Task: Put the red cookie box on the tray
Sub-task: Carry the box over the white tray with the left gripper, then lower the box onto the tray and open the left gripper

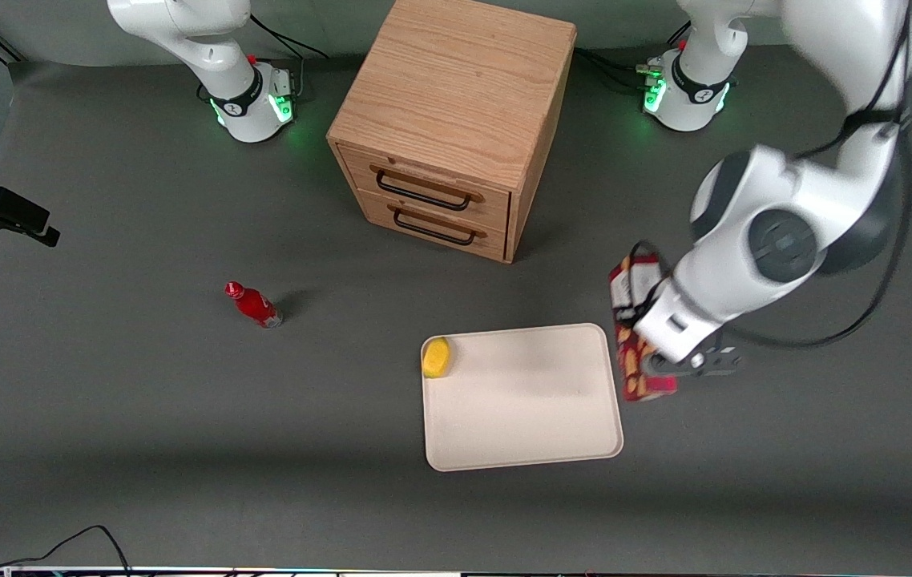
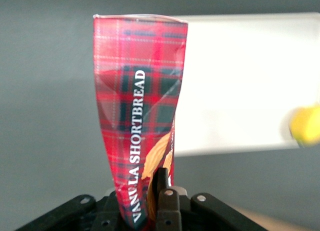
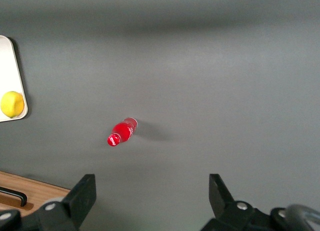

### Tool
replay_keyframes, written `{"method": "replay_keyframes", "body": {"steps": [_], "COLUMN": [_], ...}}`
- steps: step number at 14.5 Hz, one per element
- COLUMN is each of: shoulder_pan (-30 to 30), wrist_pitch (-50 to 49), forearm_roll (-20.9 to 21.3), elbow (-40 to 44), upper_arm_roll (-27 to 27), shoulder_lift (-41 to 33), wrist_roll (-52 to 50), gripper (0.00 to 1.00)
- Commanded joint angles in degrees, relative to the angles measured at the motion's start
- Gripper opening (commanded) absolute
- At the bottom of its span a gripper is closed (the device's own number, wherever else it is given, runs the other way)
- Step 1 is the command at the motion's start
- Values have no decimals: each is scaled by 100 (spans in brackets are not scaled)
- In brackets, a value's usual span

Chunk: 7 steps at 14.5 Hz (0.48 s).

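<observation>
The red cookie box (image 1: 634, 328), dark-red tartan with a white end panel, is held in my left gripper (image 1: 668, 370), lifted just beside the tray's edge toward the working arm's end. In the left wrist view the box (image 2: 137, 126) reads "VANILLA SHORTBREAD" and runs out from between the black fingers (image 2: 161, 183), which are shut on its near end. The cream-white tray (image 1: 532, 409) lies flat on the table, nearer the front camera than the cabinet; it also shows in the left wrist view (image 2: 240, 81).
A yellow fruit (image 1: 437, 357) sits in the tray's corner toward the parked arm. A small red bottle (image 1: 254, 304) lies on the table toward the parked arm's end. A wooden two-drawer cabinet (image 1: 448, 120) stands farther from the front camera.
</observation>
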Motion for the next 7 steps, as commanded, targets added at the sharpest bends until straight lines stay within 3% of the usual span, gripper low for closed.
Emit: {"method": "replay_keyframes", "body": {"steps": [1,4,5,7], "shoulder_pan": [-32,-42,-50,-15], "wrist_pitch": [1185,2077,2087,1965], "forearm_roll": [633,1626,1741,1751], "elbow": [46,-411,-429,-430], "upper_arm_roll": [-59,-59,-59,-59], "shoulder_lift": [824,1090,1125,1064], "wrist_roll": [-645,-1358,-1376,-1377], "gripper": [0,0,99,100]}}
